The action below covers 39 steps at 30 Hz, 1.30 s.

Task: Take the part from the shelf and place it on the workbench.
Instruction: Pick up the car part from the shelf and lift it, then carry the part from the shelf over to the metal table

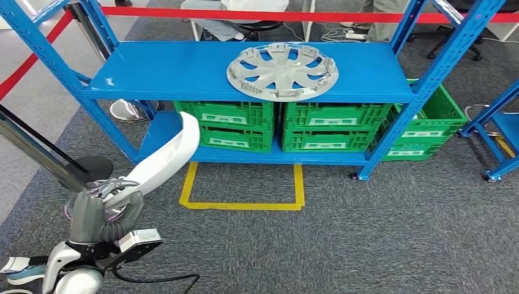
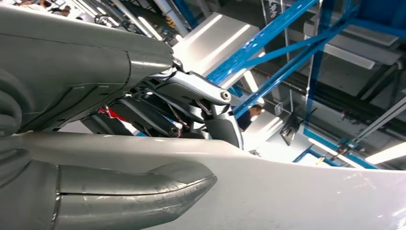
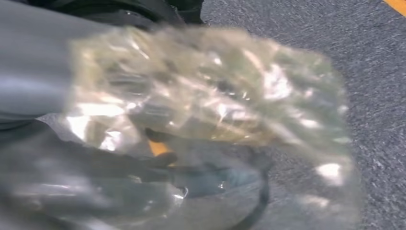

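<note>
Grey and ribbed at the wrist, the left robot hand [image 1: 116, 193] sits low at the robot's side and is clamped on a long white curved panel [image 1: 168, 153]. In the left wrist view, the thumb [image 2: 143, 191] lies on one face and the dark fingers [image 2: 210, 96] on the other. The panel runs forward and up from that robot hand, and its far tip points toward the shelf.

The right robot hand [image 3: 110, 163] hangs over the carpet [image 1: 367, 245] under a crumpled clear plastic film [image 3: 215, 86]. It is so blurred that I cannot tell whether its fingers are apart or together.

A yellow tape square [image 1: 245, 205] is marked on the floor just ahead of the left robot hand and a little to its right. Green crates [image 1: 306, 125] stand further ahead on the bottom level of the blue shelf [image 1: 171, 70]. On the level above, well apart from either robot hand, a silver hubcap [image 1: 282, 70] lies flat. A red barrier tape [image 1: 275, 13] runs behind the shelf.

I take the white panel to be the part. If so, the pick is done and the carry is in hand. No counter is in sight, so the next move calls for turning away from the shelf to find it. The long panel must swing clear of the blue uprights, and the grip must stay firm until it is laid down.
</note>
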Each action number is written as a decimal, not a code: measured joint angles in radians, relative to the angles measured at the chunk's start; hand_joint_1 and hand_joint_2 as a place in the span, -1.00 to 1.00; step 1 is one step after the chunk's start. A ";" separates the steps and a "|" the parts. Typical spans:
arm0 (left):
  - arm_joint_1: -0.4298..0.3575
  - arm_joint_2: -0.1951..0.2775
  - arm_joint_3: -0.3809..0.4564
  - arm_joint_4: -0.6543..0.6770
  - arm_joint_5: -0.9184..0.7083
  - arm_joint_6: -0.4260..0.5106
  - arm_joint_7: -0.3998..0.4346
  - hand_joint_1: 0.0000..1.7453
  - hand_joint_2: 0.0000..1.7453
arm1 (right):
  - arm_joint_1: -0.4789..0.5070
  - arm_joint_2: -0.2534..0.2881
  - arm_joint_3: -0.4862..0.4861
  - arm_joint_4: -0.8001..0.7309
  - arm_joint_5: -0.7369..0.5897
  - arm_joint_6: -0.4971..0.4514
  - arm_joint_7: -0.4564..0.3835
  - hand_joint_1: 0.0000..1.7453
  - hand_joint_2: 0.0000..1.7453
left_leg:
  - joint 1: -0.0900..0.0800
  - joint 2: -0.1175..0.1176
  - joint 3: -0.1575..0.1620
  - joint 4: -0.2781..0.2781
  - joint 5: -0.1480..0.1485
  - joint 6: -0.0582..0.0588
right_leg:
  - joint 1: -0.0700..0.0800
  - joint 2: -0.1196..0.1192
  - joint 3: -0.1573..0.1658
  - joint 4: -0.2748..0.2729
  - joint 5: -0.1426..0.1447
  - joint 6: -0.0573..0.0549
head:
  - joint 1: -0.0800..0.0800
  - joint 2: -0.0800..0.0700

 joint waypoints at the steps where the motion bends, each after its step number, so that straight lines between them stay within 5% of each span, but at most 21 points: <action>1: 0.000 0.000 0.000 0.000 0.000 0.000 0.000 1.00 1.00 | 0.000 0.000 0.000 0.000 0.000 0.000 0.000 -1.00 -1.00 | 0.002 -0.002 -0.005 0.006 -0.010 -0.007 | -0.001 -0.001 -0.009 0.002 0.009 -0.006 | 0.000 0.000; 3: 0.001 0.000 0.002 0.001 0.000 0.000 0.000 1.00 1.00 | 0.001 0.001 0.000 0.000 0.000 -0.001 0.000 -1.00 -1.00 | 0.005 -0.005 -0.021 0.059 -0.089 -0.021 | -0.005 -0.007 -0.033 0.002 0.033 -0.020 | -0.002 0.000; 5: 0.001 0.000 0.003 0.002 0.000 0.000 0.000 1.00 1.00 | 0.000 0.001 0.001 0.000 -0.001 -0.001 0.000 -1.00 -1.00 | 0.011 -0.007 -0.041 0.177 -0.197 -0.032 | -0.005 -0.009 -0.062 0.005 0.056 -0.027 | -0.005 0.000; 6: 0.001 0.000 0.003 0.003 0.001 0.000 0.000 1.00 1.00 | 0.000 0.001 0.001 0.000 -0.002 -0.002 0.001 -1.00 -1.00 | 0.014 -0.007 -0.045 0.238 -0.224 -0.036 | -0.004 -0.010 -0.078 0.010 0.068 -0.026 | -0.005 0.000; 8: 0.000 0.000 0.003 0.006 0.007 -0.001 -0.001 1.00 1.00 | 0.002 0.001 0.005 0.000 -0.012 -0.010 0.006 -1.00 -1.00 | 0.019 -0.007 -0.024 0.294 -0.196 -0.040 | -0.005 -0.011 -0.119 0.027 0.091 -0.024 | -0.006 0.000; 11: -0.005 -0.001 0.003 0.012 0.025 -0.002 -0.013 1.00 1.00 | 0.014 0.001 0.025 -0.010 -0.058 -0.046 0.031 -1.00 -1.00 | 0.021 -0.009 0.109 0.150 -0.133 -0.033 | -0.004 -0.011 -0.177 0.059 0.116 -0.013 | -0.006 0.000; 13: -0.012 -0.005 0.002 0.016 0.039 -0.002 -0.025 1.00 1.00 | 0.032 0.001 0.053 -0.032 -0.101 -0.076 0.053 -1.00 -1.00 | 0.017 -0.012 0.198 0.015 -0.163 -0.021 | -0.003 -0.011 -0.197 0.070 0.133 -0.002 | -0.005 0.000; 14: -0.015 -0.008 0.002 0.018 0.045 -0.002 -0.029 1.00 1.00 | 0.042 0.001 0.067 -0.046 -0.119 -0.089 0.063 -1.00 -1.00 | 0.014 -0.013 0.214 -0.019 -0.173 -0.016 | -0.003 -0.011 -0.204 0.071 0.145 0.004 | -0.005 0.000; 16: -0.016 -0.016 0.003 0.025 0.054 -0.004 -0.034 1.00 1.00 | 0.064 0.001 0.095 -0.075 -0.146 -0.110 0.081 -1.00 -1.00 | 0.012 -0.009 0.198 -0.030 -0.162 -0.003 | -0.006 -0.009 -0.216 0.070 0.159 0.015 | -0.005 0.000; 17: -0.016 -0.024 0.004 0.028 0.055 -0.007 -0.035 1.00 1.00 | 0.076 0.001 0.106 -0.089 -0.155 -0.117 0.088 -1.00 -1.00 | 0.013 -0.007 0.184 -0.030 -0.149 0.005 | -0.008 -0.007 -0.224 0.081 0.138 0.019 | -0.005 0.000; 21: -0.008 -0.052 0.007 0.038 0.048 -0.023 -0.034 1.00 1.00 | 0.113 0.001 0.154 -0.132 -0.178 -0.134 0.127 -1.00 -1.00 | 0.012 0.000 0.115 -0.030 -0.093 0.023 | -0.011 -0.002 -0.269 0.279 -0.050 0.032 | 0.000 0.000; 22: -0.005 -0.056 0.008 0.041 0.046 -0.024 -0.033 1.00 1.00 | 0.118 0.001 0.165 -0.140 -0.181 -0.138 0.135 -1.00 -1.00 | 0.010 0.001 0.095 -0.027 -0.078 0.023 | -0.010 -0.002 -0.267 0.330 -0.054 0.033 | 0.001 0.000; 24: -0.001 -0.061 0.008 0.046 0.043 -0.027 -0.032 1.00 1.00 | 0.128 0.001 0.186 -0.153 -0.189 -0.146 0.145 -1.00 -1.00 | 0.007 0.004 0.051 -0.017 -0.052 0.021 | -0.010 -0.002 -0.227 0.355 0.007 0.031 | 0.000 0.000; 26: 0.001 -0.065 0.009 0.049 0.042 -0.033 -0.032 1.00 1.00 | 0.137 0.001 0.203 -0.168 -0.194 -0.152 0.150 -1.00 -1.00 | 0.004 0.004 0.014 -0.004 -0.031 0.017 | -0.008 -0.006 -0.122 0.246 0.045 0.025 | 0.000 0.000; 28: 0.003 -0.068 0.010 0.050 0.040 -0.038 -0.034 1.00 1.00 | 0.140 0.001 0.216 -0.182 -0.195 -0.152 0.152 -1.00 -1.00 | 0.001 0.007 -0.005 0.009 -0.014 0.009 | -0.005 -0.014 -0.006 0.077 0.002 0.016 | 0.000 0.000; 29: 0.003 -0.069 0.010 0.050 0.039 -0.041 -0.036 1.00 1.00 | 0.140 0.001 0.220 -0.188 -0.195 -0.150 0.153 -1.00 -1.00 | 0.001 0.009 -0.009 0.011 -0.005 0.003 | -0.003 -0.016 0.025 0.022 -0.022 0.010 | 0.000 0.000; 31: 0.004 -0.070 0.010 0.050 0.038 -0.044 -0.039 1.00 1.00 | 0.143 0.001 0.224 -0.194 -0.194 -0.148 0.155 -1.00 -1.00 | 0.004 0.014 -0.014 0.011 0.010 -0.009 | -0.002 -0.012 0.024 0.000 -0.022 -0.002 | 0.000 0.000; 33: 0.006 -0.071 0.010 0.050 0.038 -0.047 -0.041 1.00 1.00 | 0.150 0.001 0.227 -0.197 -0.193 -0.148 0.156 -1.00 -1.00 | 0.007 0.007 -0.026 0.040 -0.033 -0.022 | -0.005 -0.007 0.006 0.000 -0.001 -0.015 | -0.001 0.000; 36: 0.009 -0.071 0.010 0.051 0.038 -0.049 -0.041 1.00 1.00 | 0.155 0.001 0.231 -0.201 -0.192 -0.148 0.157 -1.00 -1.00 | 0.012 -0.002 -0.067 0.211 -0.169 -0.036 | -0.005 0.004 -0.028 0.003 0.029 -0.025 | -0.005 0.000; 38: 0.009 -0.071 0.010 0.053 0.038 -0.050 -0.041 1.00 1.00 | 0.157 0.001 0.231 -0.201 -0.192 -0.148 0.157 -1.00 -1.00 | 0.014 -0.002 -0.068 0.289 -0.180 -0.038 | -0.004 0.015 -0.050 0.009 0.044 -0.024 | -0.005 0.000; 39: 0.009 -0.072 0.010 0.054 0.038 -0.050 -0.041 1.00 1.00 | 0.158 0.001 0.231 -0.201 -0.192 -0.148 0.157 -1.00 -1.00 | 0.014 -0.005 -0.044 0.273 -0.160 -0.036 | -0.004 0.022 -0.058 0.015 0.050 -0.022 | -0.005 0.000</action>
